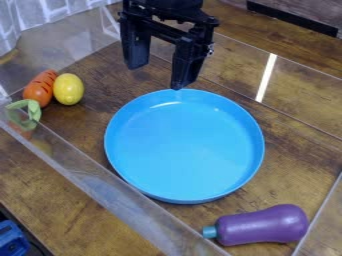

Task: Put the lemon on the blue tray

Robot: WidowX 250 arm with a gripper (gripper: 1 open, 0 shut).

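Above the blue tray's (147, 175) far rim, gripper (162, 70) hangs with jaws apart; it should swing left, centre over the lemon (67, 89), clearing the carrot (39, 90).

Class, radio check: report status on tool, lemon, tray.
Tool open, empty, above tray's far rim. Lemon left of blue tray, beside carrot. Path clear.

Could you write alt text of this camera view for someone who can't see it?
A black robot claw hangs open over the far rim of a blue tray on a wooden table. A lemon lies left beside a carrot; an eggplant lies front right.
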